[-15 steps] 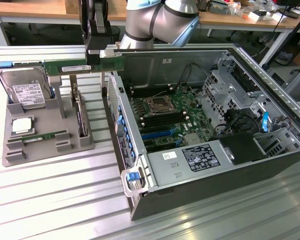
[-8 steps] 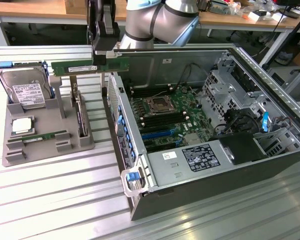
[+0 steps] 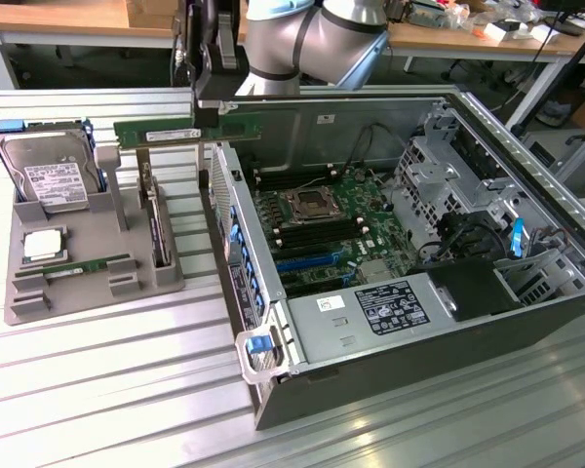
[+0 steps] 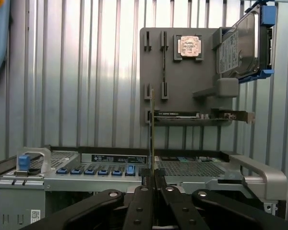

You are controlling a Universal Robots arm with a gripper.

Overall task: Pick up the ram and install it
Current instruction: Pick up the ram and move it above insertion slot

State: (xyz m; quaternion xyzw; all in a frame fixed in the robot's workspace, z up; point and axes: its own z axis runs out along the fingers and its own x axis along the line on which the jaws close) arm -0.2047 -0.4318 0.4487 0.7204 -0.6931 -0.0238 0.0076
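Gripper (image 3: 213,115) clamped on ram (image 3: 161,130), stick level in air above tray (image 3: 97,292) edge, long axis approx parallel w/ mobo slots (image 3: 317,226) toward exterior view's right.

Ribbed aluminium tabletop (image 3: 97,390) in front, cluttered wooden desks (image 3: 58,15) behind.
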